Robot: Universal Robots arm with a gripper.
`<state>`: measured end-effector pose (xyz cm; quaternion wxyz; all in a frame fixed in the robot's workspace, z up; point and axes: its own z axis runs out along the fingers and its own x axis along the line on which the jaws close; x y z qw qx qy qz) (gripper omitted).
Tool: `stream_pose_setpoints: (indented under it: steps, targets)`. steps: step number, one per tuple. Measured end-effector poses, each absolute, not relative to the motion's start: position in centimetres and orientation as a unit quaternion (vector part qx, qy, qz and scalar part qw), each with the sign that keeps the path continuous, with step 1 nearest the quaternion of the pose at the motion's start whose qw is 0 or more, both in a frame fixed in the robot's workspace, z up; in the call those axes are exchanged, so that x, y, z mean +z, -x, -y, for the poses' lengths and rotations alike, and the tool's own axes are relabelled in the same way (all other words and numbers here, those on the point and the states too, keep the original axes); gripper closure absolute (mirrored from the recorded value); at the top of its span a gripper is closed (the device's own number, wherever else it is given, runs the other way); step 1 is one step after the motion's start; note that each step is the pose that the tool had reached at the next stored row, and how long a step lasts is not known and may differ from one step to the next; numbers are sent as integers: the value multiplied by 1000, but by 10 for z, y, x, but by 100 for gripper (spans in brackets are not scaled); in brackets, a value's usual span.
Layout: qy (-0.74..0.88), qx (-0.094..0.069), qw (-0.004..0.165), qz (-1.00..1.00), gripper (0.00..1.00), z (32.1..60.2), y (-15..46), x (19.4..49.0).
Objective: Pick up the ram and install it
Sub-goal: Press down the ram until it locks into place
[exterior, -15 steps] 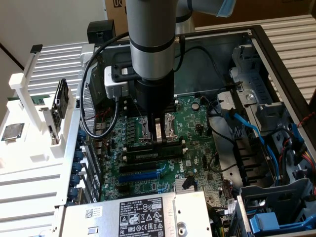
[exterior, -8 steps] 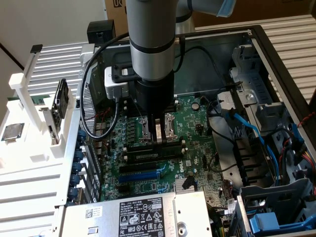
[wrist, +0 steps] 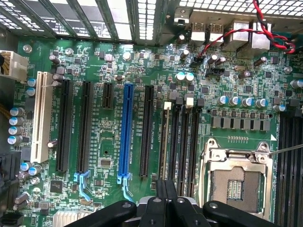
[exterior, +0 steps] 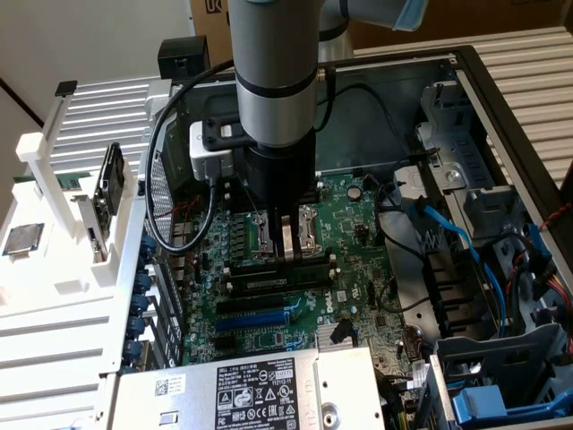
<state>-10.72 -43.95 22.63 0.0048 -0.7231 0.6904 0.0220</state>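
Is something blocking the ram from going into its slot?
Nothing visible is. The ram already seems to stand edge-up in a black memory slot, the one farthest from the processor socket. The shut tool is right over it, with nothing in between.

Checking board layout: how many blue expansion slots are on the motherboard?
1: the blue slot lies between two black slots, mid-board; the gripper may hide others.

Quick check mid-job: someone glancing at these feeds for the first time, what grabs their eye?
The thick grey robot arm plunging into the open computer case, its shut claw down at the black memory slots in the middle of the green motherboard. Close up, the bright blue slot stands out among the black ones, with the empty processor socket beside the claw.
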Motion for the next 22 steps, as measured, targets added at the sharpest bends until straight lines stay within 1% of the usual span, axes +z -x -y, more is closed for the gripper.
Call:
stream_pose_setpoints:
  steps: [12, 22]
  targets:
    - [723, 23, 6, -690, 89, 439, 107, 228]
    - [723, 23, 5, -690, 89, 439, 107, 241]
